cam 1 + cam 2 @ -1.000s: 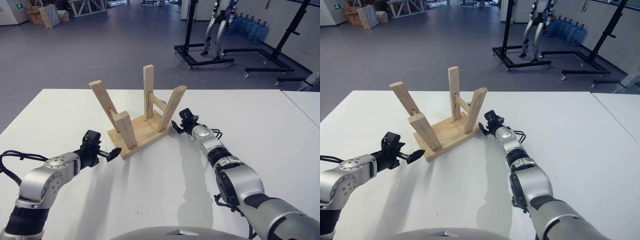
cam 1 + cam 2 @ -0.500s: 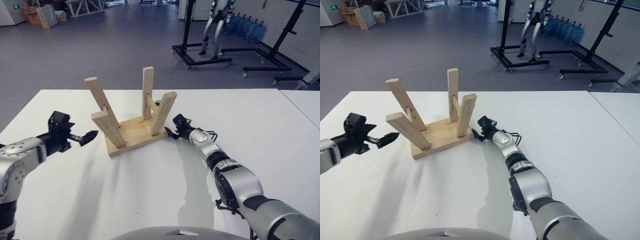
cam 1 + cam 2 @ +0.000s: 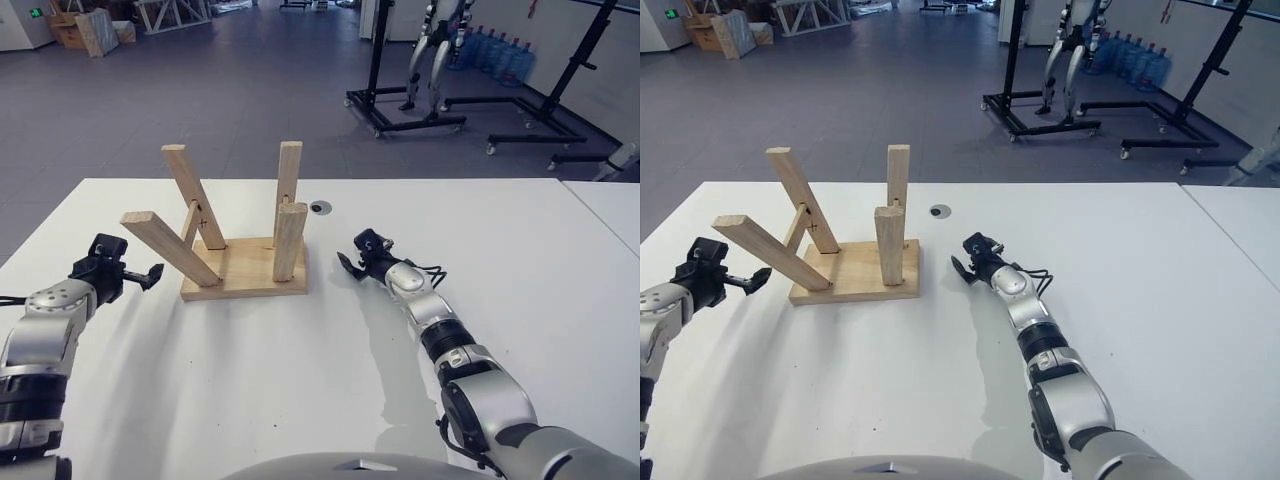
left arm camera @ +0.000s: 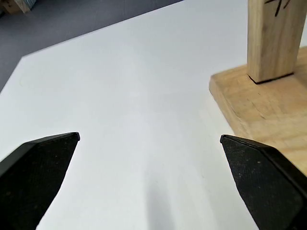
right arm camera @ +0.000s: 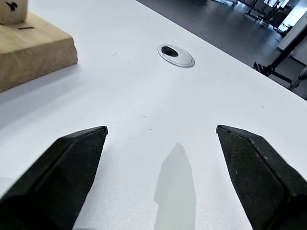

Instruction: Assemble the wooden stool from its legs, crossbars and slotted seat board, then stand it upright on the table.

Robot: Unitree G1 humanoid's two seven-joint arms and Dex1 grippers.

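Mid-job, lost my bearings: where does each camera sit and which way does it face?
Left eye view: on the head, facing forward and down at the upside-down stool on the table; the left gripper and right gripper show, flanking it.
Right eye view: beside it, same scene and grippers.
Left wrist view: looks between its open fingers at the seat board and one leg.
Right wrist view: looks between its open fingers at the cable hole; shows a different corner of the seat board.
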